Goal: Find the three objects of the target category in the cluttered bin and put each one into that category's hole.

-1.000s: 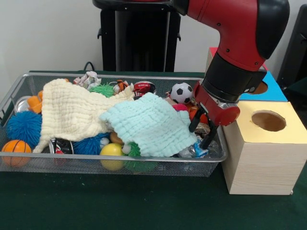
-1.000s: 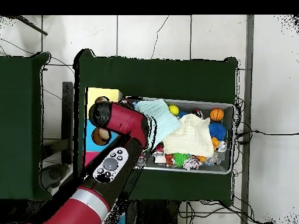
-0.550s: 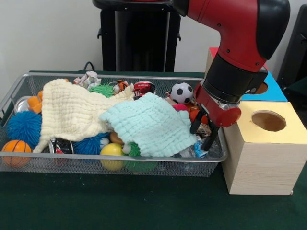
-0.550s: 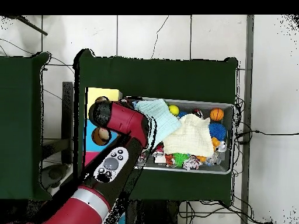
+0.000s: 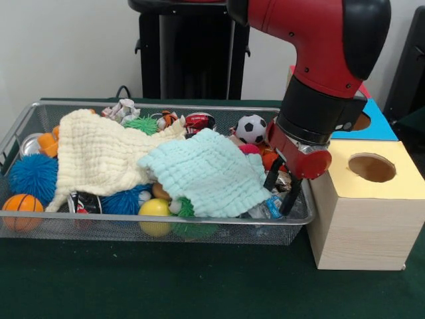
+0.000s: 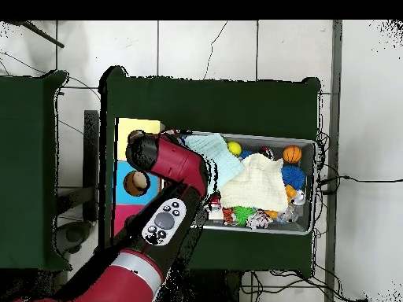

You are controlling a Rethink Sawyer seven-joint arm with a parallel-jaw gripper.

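Front view: fingers [image 5: 281,193] are seen spread open, empty, over the crumpled bottle [image 5: 267,207] in the bin [image 5: 133,229]; a centred, straight descent is advised.

Tabletop [image 5: 133,282] covered in dark green cloth, evenly lit, no hard shadows. Behind it, a plain pale wall [image 5: 66,46]. A black stand [image 5: 192,56] rises against that wall, behind the tabletop's far edge. From above, the floor [image 6: 205,51] around the tabletop is pale tile with dark grout lines. A second green-covered table [image 6: 31,169] stands apart beside the tabletop. Thin black cables [image 6: 346,179] trail over the floor on the tabletop's opposite side.
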